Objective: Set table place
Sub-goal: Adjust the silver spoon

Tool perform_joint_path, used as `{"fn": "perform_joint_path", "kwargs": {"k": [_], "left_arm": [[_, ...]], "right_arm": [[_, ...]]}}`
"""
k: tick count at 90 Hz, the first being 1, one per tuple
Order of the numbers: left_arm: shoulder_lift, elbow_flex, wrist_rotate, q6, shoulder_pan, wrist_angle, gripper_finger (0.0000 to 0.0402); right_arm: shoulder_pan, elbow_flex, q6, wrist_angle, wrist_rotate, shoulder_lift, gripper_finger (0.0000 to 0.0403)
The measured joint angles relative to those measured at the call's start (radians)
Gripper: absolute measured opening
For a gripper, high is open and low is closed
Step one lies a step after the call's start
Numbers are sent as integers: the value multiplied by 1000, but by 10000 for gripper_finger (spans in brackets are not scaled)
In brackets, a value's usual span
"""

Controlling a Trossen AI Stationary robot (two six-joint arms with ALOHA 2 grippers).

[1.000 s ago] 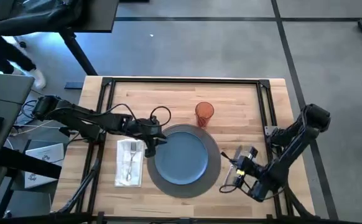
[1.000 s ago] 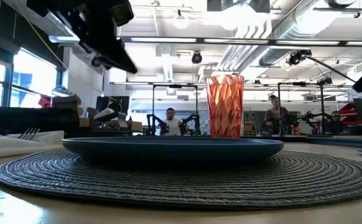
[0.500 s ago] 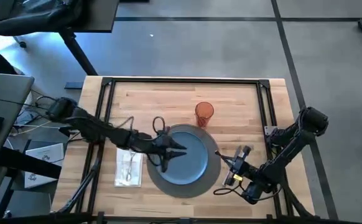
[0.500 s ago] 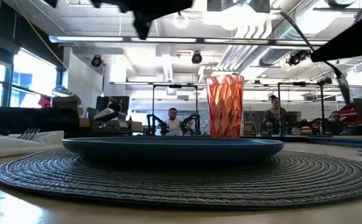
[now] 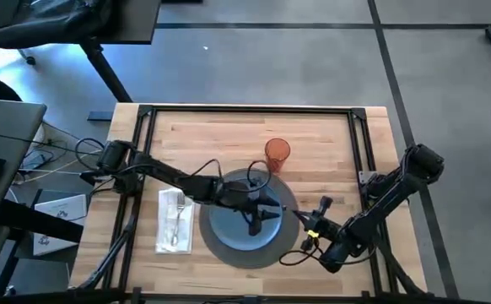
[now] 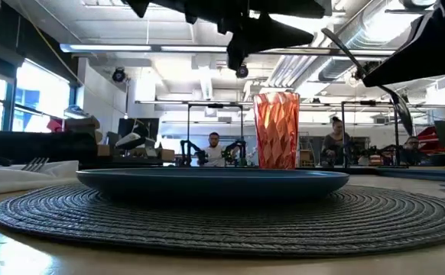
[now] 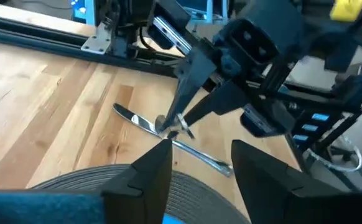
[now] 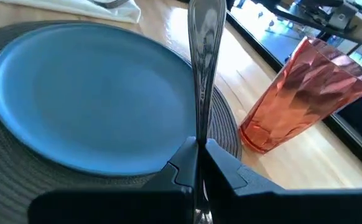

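Note:
On the table lies the round dark woven place, and a blue plate rests flat on it. My left gripper hovers open above the plate's right half, its fingers pointing at the table's right edge. My right gripper stands just off the place's right rim, shut on a silver spoon. An orange cup stands upright behind the plate. My right gripper pinches the spoon about its middle between its two fingertips, which slant down from the table's right side and lie across it. The spoon is tilted beside the place, up off the wood.
A white napkin with a fork on it lies left of the place. Black frame rails run along the table's edges. Bare wood lies behind the cup and right of the place.
My left gripper has swept from the plate's left rim toward the table's right edge and now hangs over the plate's right half. My right gripper has edged toward the place with the spoon.

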Motion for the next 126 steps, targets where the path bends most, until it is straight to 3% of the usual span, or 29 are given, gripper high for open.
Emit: {"fn": "perform_joint_path", "kwargs": {"k": [33,53,71,94,113,126], "left_arm": [[65,2,9,-47,19,104,156],[67,2,-39,-39,25,98,152],[67,2,-36,-31,28,87,105],[67,2,-7,34,29,85,11],[67,2,-20,96,30,82,1],[56,2,-27,161,28,85,0]], "right_arm": [[-54,0,-135,74,-7,0,0],[-61,0,-150,83,-19,0,0],[-64,0,-151,91,-18,-1,0],[-73,0,-150,98,-23,-1,0],[-80,0,-134,83,-48,-13,3],[-85,0,35,11,-133,-91,35]]}}
